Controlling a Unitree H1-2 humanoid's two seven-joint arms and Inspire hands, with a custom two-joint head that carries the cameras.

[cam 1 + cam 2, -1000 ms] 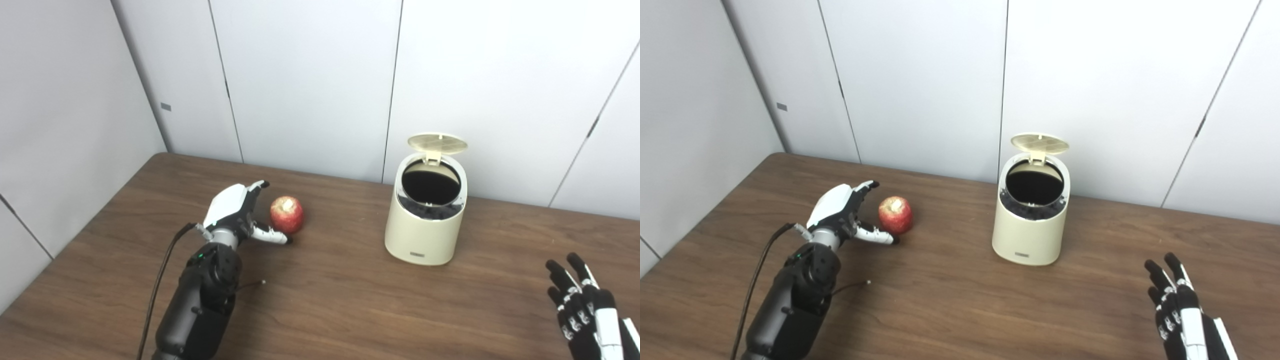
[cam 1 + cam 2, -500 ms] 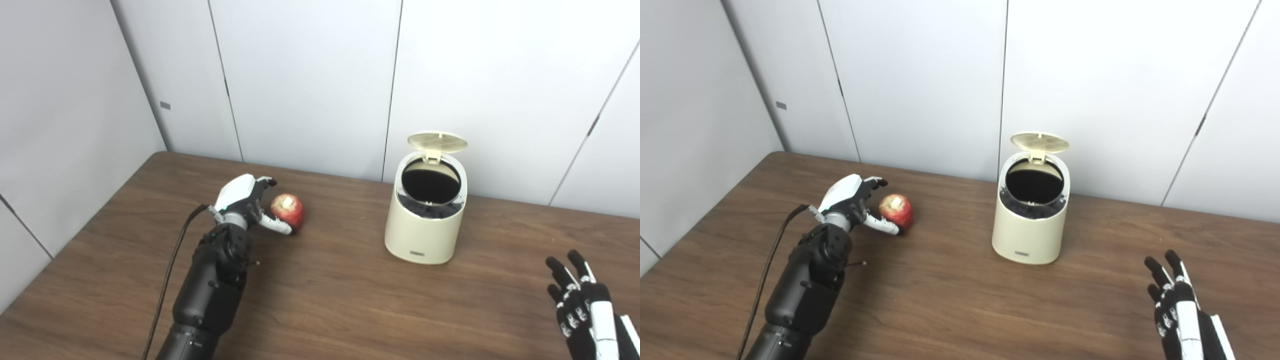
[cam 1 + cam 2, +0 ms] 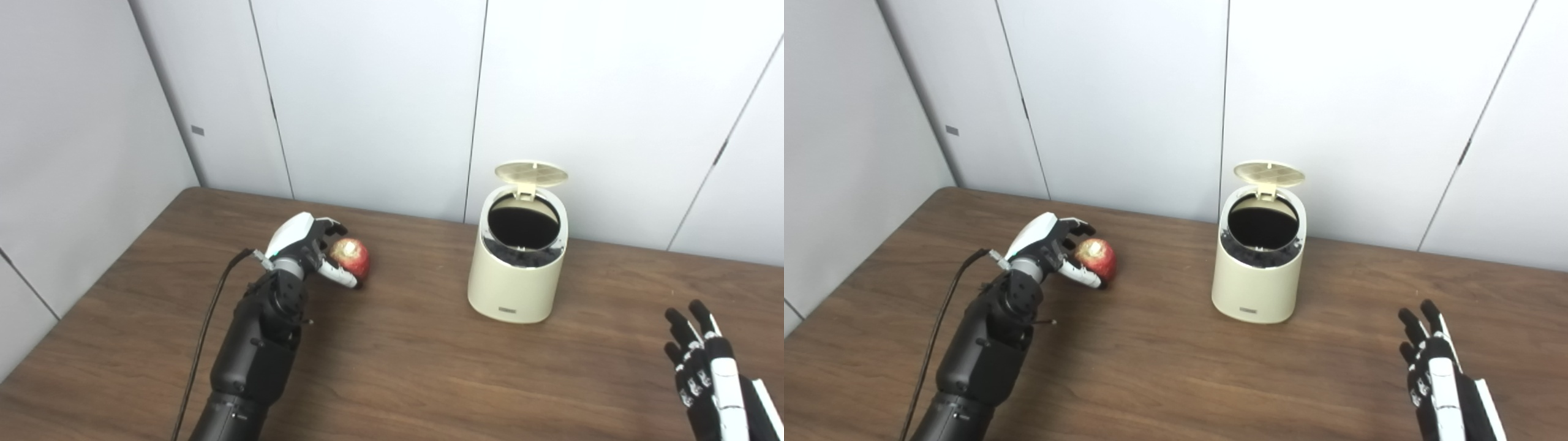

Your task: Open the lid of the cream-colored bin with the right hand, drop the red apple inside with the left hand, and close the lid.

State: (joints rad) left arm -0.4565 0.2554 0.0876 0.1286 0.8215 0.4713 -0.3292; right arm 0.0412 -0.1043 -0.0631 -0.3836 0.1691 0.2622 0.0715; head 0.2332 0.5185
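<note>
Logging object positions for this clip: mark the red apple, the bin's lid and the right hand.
red apple (image 3: 355, 257), left eye view, red side.
lid (image 3: 530, 172), left eye view, ribbed underside.
right hand (image 3: 1432, 370), right eye view, back of hand.

I can't see the bottom of the bin (image 3: 517, 285); its inside is dark. My right hand (image 3: 710, 380) is cut by the frame's bottom edge. My left hand (image 3: 303, 245) hides the apple's (image 3: 354, 257) near side.

Red apple (image 3: 351, 258), cream bin (image 3: 517, 269) with ribbed lid (image 3: 530, 173), dark brown woodgrain table (image 3: 429, 367)
</note>
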